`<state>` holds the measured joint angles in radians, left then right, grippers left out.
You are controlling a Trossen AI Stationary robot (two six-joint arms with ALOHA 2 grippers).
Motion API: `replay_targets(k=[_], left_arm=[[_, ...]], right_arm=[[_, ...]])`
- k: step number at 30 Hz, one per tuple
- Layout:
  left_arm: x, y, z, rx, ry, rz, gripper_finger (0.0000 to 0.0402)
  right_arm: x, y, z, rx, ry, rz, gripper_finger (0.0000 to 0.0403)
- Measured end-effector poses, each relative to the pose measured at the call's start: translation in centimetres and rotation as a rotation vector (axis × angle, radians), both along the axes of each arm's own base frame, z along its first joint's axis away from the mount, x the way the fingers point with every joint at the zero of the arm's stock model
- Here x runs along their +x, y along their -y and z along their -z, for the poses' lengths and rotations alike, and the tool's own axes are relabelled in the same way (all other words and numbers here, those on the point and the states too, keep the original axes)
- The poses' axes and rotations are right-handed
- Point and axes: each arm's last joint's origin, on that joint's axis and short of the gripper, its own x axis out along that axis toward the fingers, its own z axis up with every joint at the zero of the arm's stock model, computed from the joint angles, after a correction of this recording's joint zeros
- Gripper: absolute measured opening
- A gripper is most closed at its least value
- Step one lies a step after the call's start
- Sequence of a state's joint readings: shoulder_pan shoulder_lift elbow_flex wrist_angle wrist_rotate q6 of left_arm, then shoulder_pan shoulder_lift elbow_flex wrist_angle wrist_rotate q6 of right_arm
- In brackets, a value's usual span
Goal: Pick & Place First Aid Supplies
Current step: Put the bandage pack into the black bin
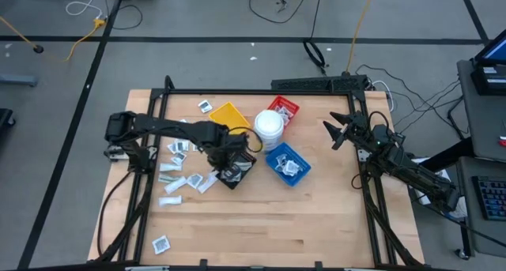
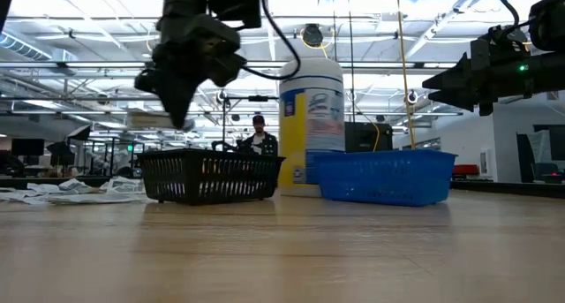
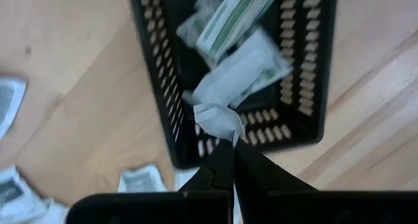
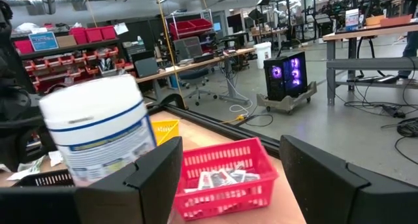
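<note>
My left gripper (image 1: 227,162) hangs over the black tray (image 1: 242,176), shut on a small crumpled white packet (image 3: 217,119). In the low view the left gripper (image 2: 181,109) stands above the black tray's (image 2: 212,176) rim. Several packets (image 3: 235,48) lie inside the tray. More first aid packets (image 1: 179,165) lie flat on the wooden table to the tray's left. One lies near the front edge (image 1: 161,242) and one at the back (image 1: 205,106). My right gripper (image 1: 335,132) waits open at the table's right side, level, touching nothing. My left gripper pinches the white packet by one edge (image 3: 225,131) between its two fingertips, coming from above and pointing down. The packet is lifted clear and sticks out below the fingertips, over the near end of the black tray.
A yellow tray (image 1: 229,114), a red tray (image 1: 284,109) with packets, a round white tub (image 1: 269,126) and a blue tray (image 1: 288,162) with packets stand in the table's middle. Bare wood lies toward the near edge.
</note>
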<state>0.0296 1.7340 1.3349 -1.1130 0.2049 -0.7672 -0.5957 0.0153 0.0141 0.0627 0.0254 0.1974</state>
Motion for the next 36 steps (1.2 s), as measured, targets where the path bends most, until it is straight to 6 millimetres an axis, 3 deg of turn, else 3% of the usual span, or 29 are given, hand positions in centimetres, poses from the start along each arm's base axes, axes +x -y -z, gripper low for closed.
replay_targets(k=[10,17,30,36], left_arm=[[0.7,1.0,2.1,0.064,-0.049,0.015,0.0004],[1.7,1.4,2.6,0.109,0.028,0.012,0.0035],[1.8,1.6,2.6,0.135,0.035,0.011,0.0213],[1.7,1.6,2.3,0.134,0.041,0.003,0.0261]], right_arm=[[0.0,0.0,0.0,0.0,0.0,0.0,0.0254],[0.0,0.0,0.0,0.0,0.0,0.0,0.0254],[0.0,0.0,0.0,0.0,0.0,0.0,0.0254],[0.0,0.0,0.0,0.0,0.0,0.0,0.0254]])
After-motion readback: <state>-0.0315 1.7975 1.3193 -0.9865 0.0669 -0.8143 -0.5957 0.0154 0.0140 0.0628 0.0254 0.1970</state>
